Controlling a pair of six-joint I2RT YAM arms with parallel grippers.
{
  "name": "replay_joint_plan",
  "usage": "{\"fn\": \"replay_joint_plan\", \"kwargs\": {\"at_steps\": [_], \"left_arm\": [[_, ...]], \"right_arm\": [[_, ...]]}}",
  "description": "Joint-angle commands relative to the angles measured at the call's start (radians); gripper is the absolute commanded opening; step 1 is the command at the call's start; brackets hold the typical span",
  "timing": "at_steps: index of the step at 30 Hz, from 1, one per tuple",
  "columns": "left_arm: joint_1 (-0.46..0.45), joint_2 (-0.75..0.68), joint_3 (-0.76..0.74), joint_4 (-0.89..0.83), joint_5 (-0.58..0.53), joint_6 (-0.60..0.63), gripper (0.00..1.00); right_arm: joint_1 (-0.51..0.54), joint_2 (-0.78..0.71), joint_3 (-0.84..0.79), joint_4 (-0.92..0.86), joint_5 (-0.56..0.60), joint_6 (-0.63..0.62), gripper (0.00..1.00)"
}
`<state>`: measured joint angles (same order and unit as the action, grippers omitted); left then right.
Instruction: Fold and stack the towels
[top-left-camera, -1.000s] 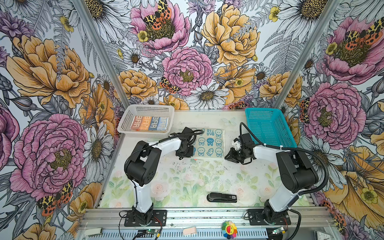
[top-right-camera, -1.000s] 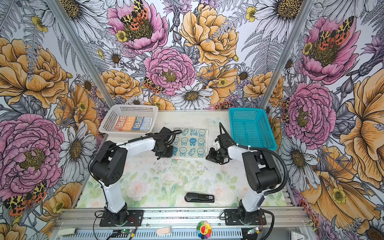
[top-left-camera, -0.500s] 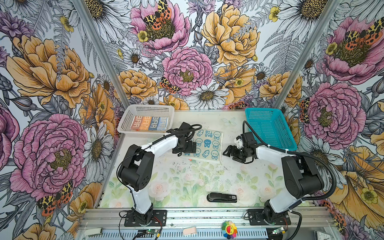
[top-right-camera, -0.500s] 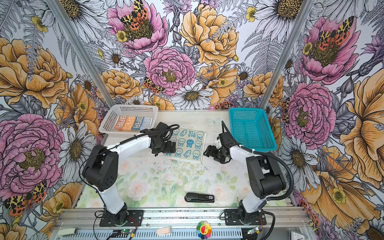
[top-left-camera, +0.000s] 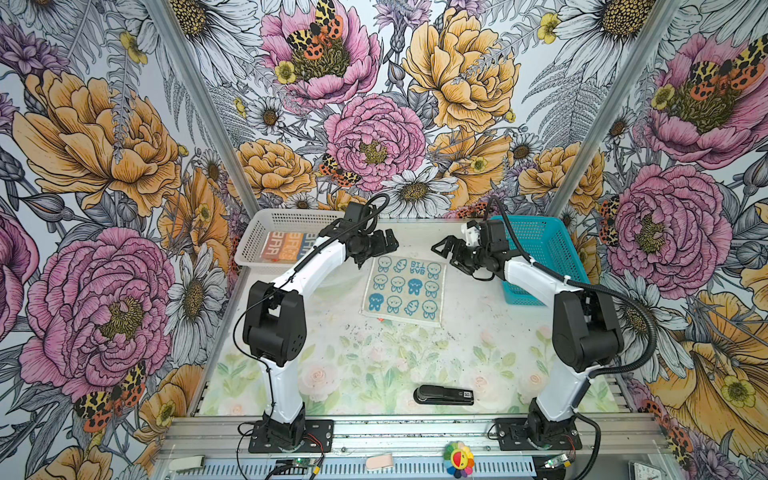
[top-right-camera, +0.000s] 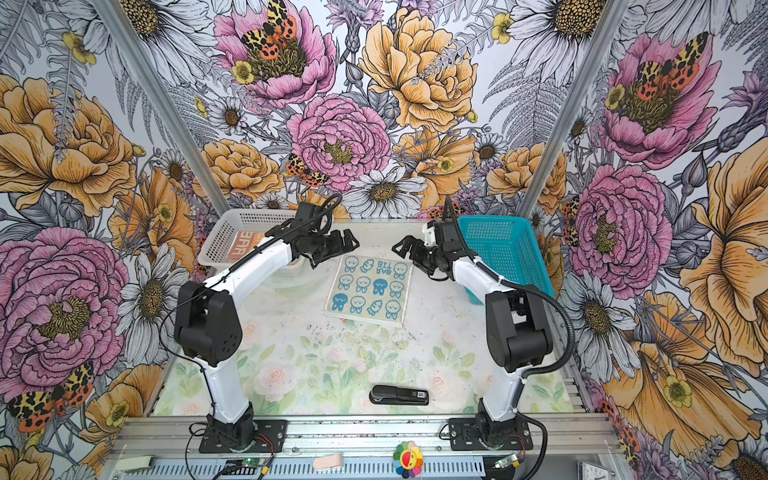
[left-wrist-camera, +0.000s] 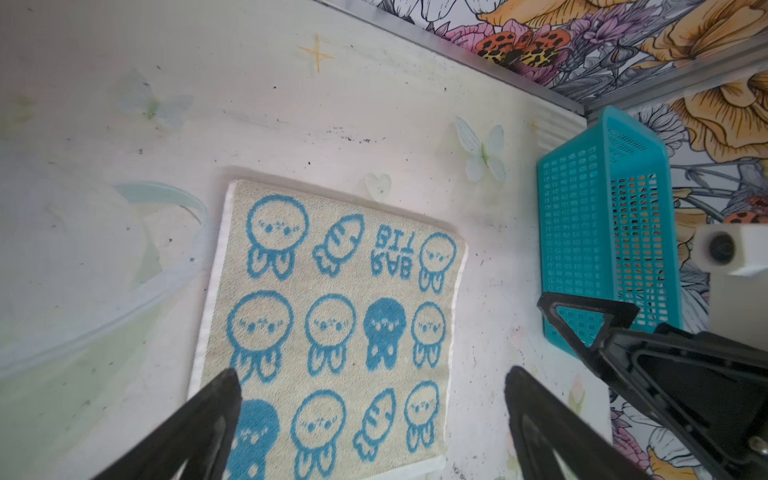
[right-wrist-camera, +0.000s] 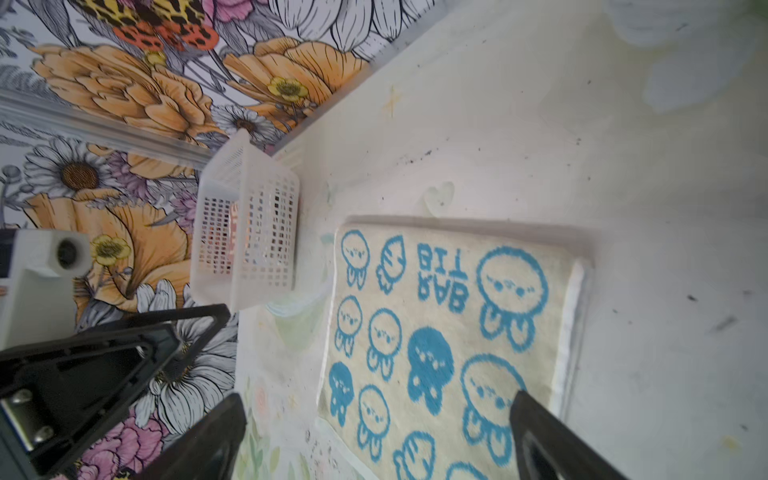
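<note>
Both your jaws are spread wide and empty, hovering off the far corners of the cream bunny towel (top-left-camera: 405, 291) lying flat near the table's (top-left-camera: 374, 365) back edge

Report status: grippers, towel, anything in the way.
Left gripper open, right gripper open, both empty. Bunny towel flat mid-table, grippers by its far corners. Stapler near front edge, clear of towel.

The cream towel (top-left-camera: 405, 291) (top-right-camera: 370, 291) near the table's (top-left-camera: 478, 332) far edge reads "RAB" over "BIT" in blue (upside down in both top views). The striped towel (top-left-camera: 286, 246) in the far-left basket (top-left-camera: 249, 239) shows repeated "RAB", partly hidden.
</note>
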<state>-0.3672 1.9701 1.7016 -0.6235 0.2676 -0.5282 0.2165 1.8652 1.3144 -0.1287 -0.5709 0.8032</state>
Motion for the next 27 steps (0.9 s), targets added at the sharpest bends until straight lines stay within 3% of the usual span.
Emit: {"fn": "replay_joint_plan", "kwargs": {"at_steps": [1,11,27], "left_arm": [[0.011,0.115,0.082,0.066,0.077,-0.071,0.99],[0.048,0.384,0.3,0.119,0.166,-0.099,0.99],[0.073,0.425,0.214,0.078,0.077,0.024,0.99]], "right_arm": [[-0.005,0.124,0.042,0.211,-0.063,0.165,0.99],[0.004,0.325,0.163,0.265,-0.097,0.192,0.99],[-0.061,0.35,0.106,0.127,-0.078,0.009,0.99]]}}
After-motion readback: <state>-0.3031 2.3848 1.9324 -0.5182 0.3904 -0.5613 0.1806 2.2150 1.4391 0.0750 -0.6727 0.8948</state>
